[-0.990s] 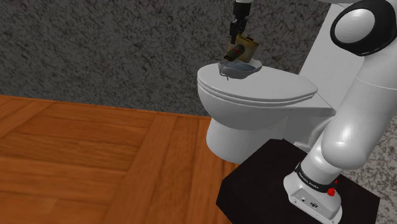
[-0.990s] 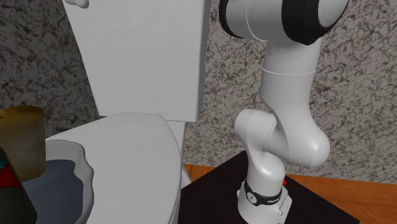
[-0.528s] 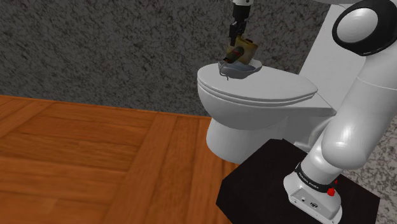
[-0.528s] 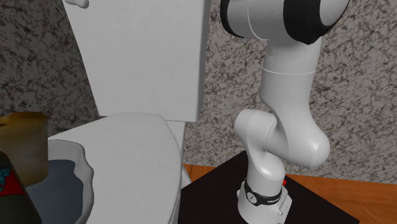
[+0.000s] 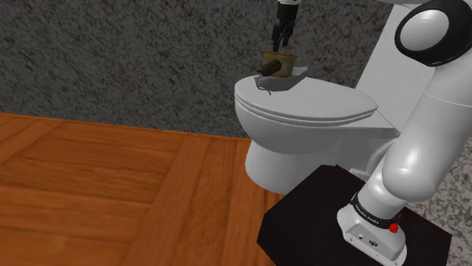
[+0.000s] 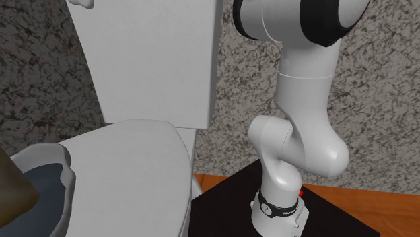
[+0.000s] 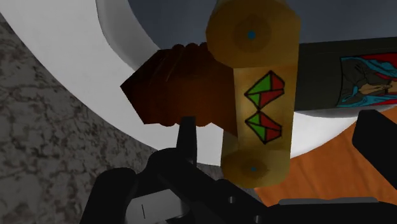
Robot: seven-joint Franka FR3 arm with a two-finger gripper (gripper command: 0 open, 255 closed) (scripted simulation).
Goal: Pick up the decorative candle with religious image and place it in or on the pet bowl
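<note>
The candle [image 5: 276, 62] sits in the bowl [image 5: 292, 77], which rests on the far end of the closed toilet lid [image 5: 310, 106], the end away from the tank [image 5: 378, 60]. In the shoulder view its amber top rises above the bowl's rim and a darker part leans toward that view's left. In the wrist view the candle [image 7: 257, 95] is an amber body with red and green diamond marks, a dark label with a coloured picture on one side and a brown ribbed part on the other. In the second exterior view a brown edge of the candle [image 6: 8, 192] shows at the left border, beside the bowl [image 6: 47, 156], whose pale wavy rim surrounds a blue-grey inside.

The gripper [image 5: 282, 39] hangs straight above the candle, over that same end of the lid. Its fingers [image 7: 188, 137] stand apart, one on each side of the candle, and are not clasped on it.

The lid [image 6: 128, 158] is white and smooth. The tank [image 6: 155, 60] stands behind it against a speckled grey wall [image 5: 136, 53]. Below the toilet lies a wood floor [image 5: 113, 189]. The black stand [image 5: 318, 215] sits beside the toilet's base and carries the white arm [image 5: 416, 151].
</note>
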